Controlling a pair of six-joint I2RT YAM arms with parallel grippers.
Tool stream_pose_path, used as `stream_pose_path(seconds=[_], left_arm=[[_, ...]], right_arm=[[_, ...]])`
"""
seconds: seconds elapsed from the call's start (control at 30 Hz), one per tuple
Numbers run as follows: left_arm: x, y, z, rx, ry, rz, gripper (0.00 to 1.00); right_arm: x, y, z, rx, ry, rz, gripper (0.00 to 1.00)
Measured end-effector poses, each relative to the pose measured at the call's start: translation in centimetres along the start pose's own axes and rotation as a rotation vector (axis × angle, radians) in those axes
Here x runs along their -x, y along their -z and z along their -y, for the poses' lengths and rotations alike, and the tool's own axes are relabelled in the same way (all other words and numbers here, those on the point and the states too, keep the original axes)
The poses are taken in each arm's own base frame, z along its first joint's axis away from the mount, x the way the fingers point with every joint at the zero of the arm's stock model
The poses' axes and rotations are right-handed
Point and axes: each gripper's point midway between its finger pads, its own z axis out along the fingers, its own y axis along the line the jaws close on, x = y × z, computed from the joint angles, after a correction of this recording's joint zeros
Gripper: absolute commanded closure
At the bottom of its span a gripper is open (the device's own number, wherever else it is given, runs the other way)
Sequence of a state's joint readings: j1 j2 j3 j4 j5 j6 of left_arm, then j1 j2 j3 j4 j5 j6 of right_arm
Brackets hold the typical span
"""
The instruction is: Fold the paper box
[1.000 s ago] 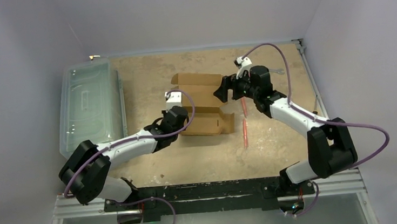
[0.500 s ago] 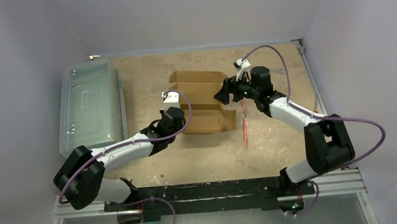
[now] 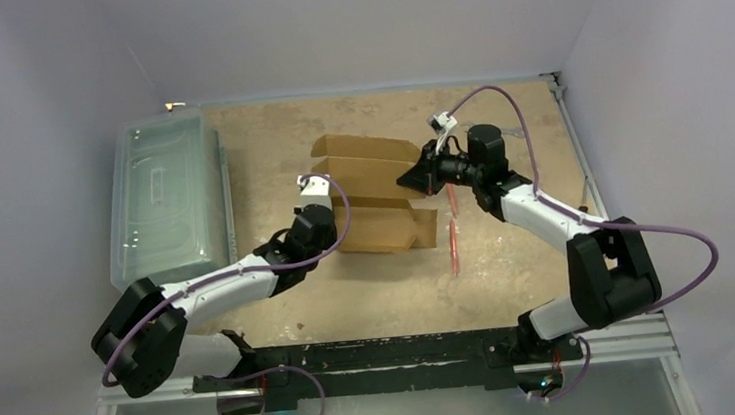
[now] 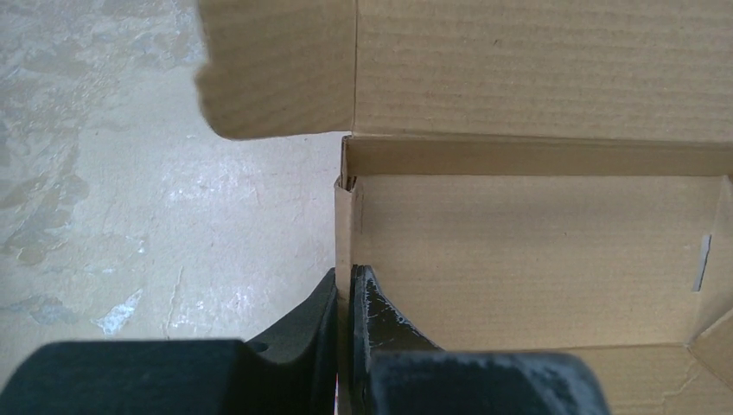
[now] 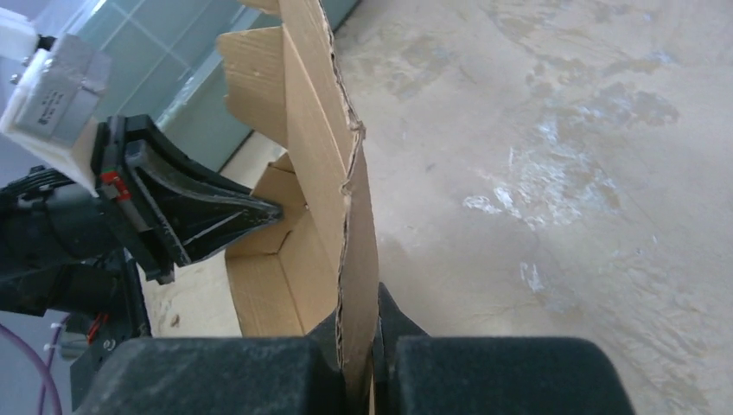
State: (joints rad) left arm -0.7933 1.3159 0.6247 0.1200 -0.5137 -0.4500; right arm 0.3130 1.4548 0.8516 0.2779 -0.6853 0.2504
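Observation:
The paper box [image 3: 372, 192] is brown corrugated cardboard and lies half formed in the middle of the table, with its walls partly raised and its lid flap [image 4: 536, 69] standing behind. My left gripper [image 3: 335, 222] is shut on the box's left side wall [image 4: 344, 216], one finger outside and one inside. The box floor [image 4: 519, 259] shows to the right of that wall. My right gripper [image 3: 409, 179] is shut on the right edge of the lid flap, which stands edge-on between its fingers. The left gripper [image 5: 272, 210] shows across the box in the right wrist view.
A large clear plastic bin [image 3: 162, 200] lies along the table's left edge. A thin red strip [image 3: 453, 240] lies on the table just right of the box. Grey walls enclose the table on the left, back and right.
My right gripper went from wide open beside the box to shut on the right edge of its lid flap. The left gripper barely moved, still gripping the left wall. The box's rear panels shifted slightly.

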Motion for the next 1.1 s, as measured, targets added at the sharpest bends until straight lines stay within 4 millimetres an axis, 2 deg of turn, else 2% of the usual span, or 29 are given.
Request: stream_pose_path(seconds=[0.17,0.37,0.53,0.73,0.83,0.97,1.0,1.1], left_arm=[[0.7,0.8,-0.2,-0.018,0.035,0.035,0.78],[1.8,0.9,-1.0,-0.065,0.122,0.058,0.72],[0.7,0.4,-1.9,-0.089,0.153,0.018,0.71],[-0.7,-0.1,-1.0,-0.146,0.142,-0.04,0.64],[-1.3,-0.4,-0.4,-0.178,0.129,-0.062,0.55],[-0.8,-0.4,0.2,-0.219,0.128,-0.033,0.3],[-0.6,-0.3,0.2,-0.227,0.131,-0.017,0.27],[-0.6,-0.1,-0.5,-0.235,0.148,0.024,0.26]], right_arm=[[0.4,0.5,-1.3,0.049,0.029,0.019,1.0],[0.8,0.8,-1.5,0.05,0.062,0.035,1.0],[0.8,1.1,-1.6,0.047,0.105,0.044,1.0],[1.1,1.5,-1.9,0.054,0.154,0.058,1.0],[1.0,1.4,-2.0,0.057,0.164,0.055,1.0],[1.0,1.4,-2.0,0.059,0.174,0.055,1.0],[0.9,1.4,-2.0,0.059,0.176,0.054,1.0],[0.9,1.4,-2.0,0.06,0.181,0.054,1.0]])
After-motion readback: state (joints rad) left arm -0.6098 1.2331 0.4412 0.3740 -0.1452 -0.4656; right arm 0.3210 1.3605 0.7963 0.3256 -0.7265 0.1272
